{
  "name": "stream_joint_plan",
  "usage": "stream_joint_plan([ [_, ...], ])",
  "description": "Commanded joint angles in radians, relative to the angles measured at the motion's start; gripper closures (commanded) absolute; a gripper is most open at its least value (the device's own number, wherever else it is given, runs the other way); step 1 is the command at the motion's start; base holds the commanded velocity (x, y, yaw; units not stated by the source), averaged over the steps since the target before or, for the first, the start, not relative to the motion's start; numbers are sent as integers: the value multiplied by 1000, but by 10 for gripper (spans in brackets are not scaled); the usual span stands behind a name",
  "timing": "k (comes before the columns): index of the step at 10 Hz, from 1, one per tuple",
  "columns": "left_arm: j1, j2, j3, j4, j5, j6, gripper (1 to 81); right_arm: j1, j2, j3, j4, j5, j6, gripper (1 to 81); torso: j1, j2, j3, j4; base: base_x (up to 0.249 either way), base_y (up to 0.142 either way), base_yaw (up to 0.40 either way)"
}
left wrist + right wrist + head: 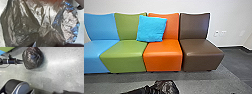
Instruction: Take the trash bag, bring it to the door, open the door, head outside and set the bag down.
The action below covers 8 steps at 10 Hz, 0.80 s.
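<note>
At the bottom edge of the head view my left gripper [149, 89] reaches in from the left and meets the dark, shiny trash bag [166, 86]. The left wrist view has the crinkled bag [25, 25] large and close, its plastic drawn into tight folds near the middle. Seen from the right wrist, the left gripper [22, 61] is shut on the side of the rounded bag [32, 58], with grey floor around it.
A row of blue, green, orange [162, 55] and brown [200, 50] seats stands along the white wall ahead. A bright blue cushion [151, 28] leans on the backrests. Grey floor [201, 82] lies before them. A rounded dark body with a silver rim [23, 87] is near the right wrist.
</note>
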Motion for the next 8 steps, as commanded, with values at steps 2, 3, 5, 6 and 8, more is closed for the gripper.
stream_joint_plan([
  [2, -154, 8, 5, -25, 69, -2, 10, 93, -49, 32, 14, -35, 3, 10, 86, -55, 0, 0, 0, 0, 0],
  [3, -154, 8, -3, -25, 69, -2, 10, 93, -48, 30, 14, -35, 3, 10, 45, -18, 0, 0, 0, 0, 0],
  [5, -145, -10, -10, -28, 69, -2, 10, 93, -44, 32, 14, -35, 3, 10, 72, -30, -1, 0, 0, 0, 0],
  [6, -146, -16, -10, -27, 68, -2, 10, 93, -43, 32, 14, -35, 3, 10, 78, -34, -38, 0, 0, 0, 0],
  [8, -163, -28, -10, -25, 59, 0, 10, 93, -40, 36, 13, -35, 3, 10, 79, -35, -90, 0, 0, 0, 0],
])
